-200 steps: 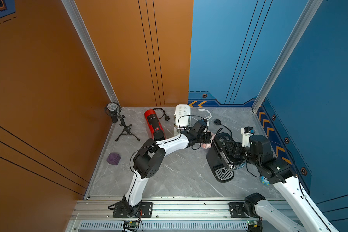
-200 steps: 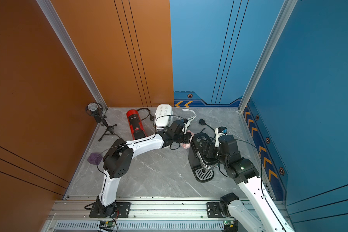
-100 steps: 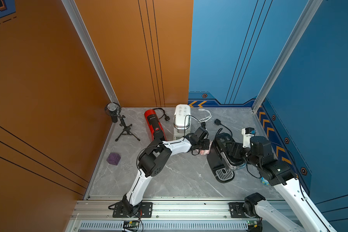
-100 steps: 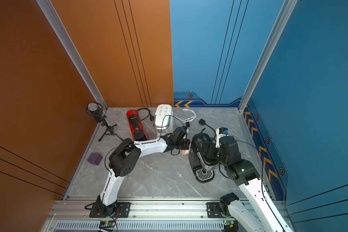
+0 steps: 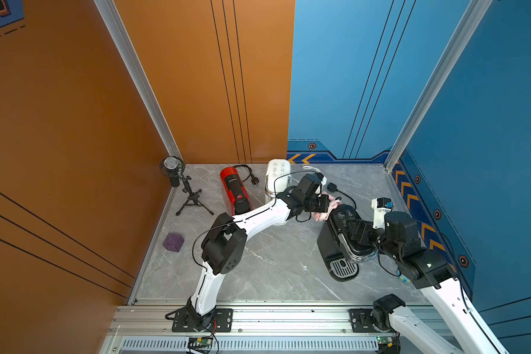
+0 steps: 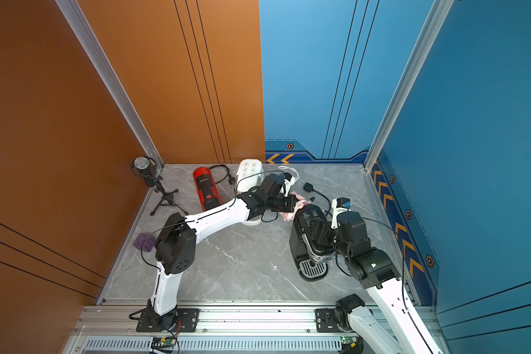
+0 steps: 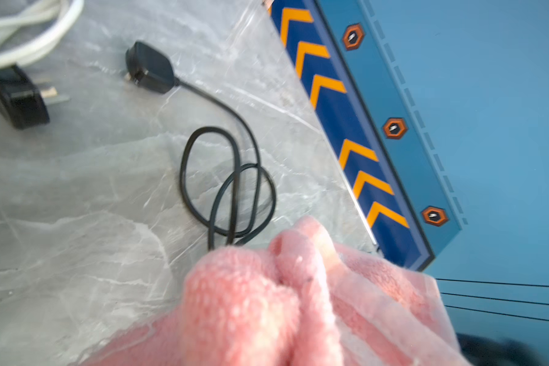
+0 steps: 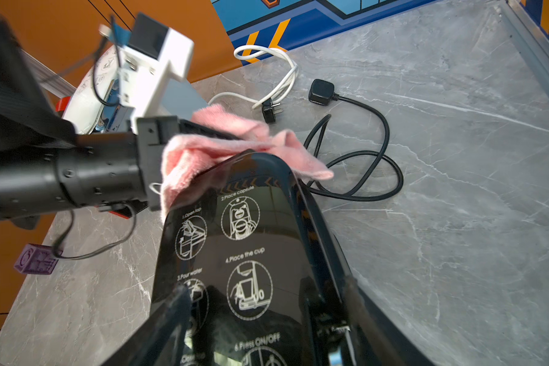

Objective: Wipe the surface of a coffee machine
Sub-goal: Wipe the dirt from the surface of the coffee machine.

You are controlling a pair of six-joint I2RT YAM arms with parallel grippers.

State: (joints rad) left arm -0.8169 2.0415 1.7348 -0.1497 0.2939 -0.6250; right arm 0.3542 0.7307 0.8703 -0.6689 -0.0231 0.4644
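Pinching cloth [image 8: 222,139] with left gripper [image 5: 326,206], jaws narrow, cloth pressed on rear top edge of machine [image 5: 331,245]. Clamping machine with right gripper [image 5: 354,233], jaws wide across its body. Machine on table [image 5: 273,263]. Black cord [image 8: 362,164] coiled just behind machine; purple cube [image 5: 173,242] well off toward left arm's side.

Robot lab cell: orange and blue panels [image 5: 196,76] beyond the left gripper [image 5: 328,206], arm bases [image 5: 196,318] bolted to aluminium rail [image 5: 288,315].
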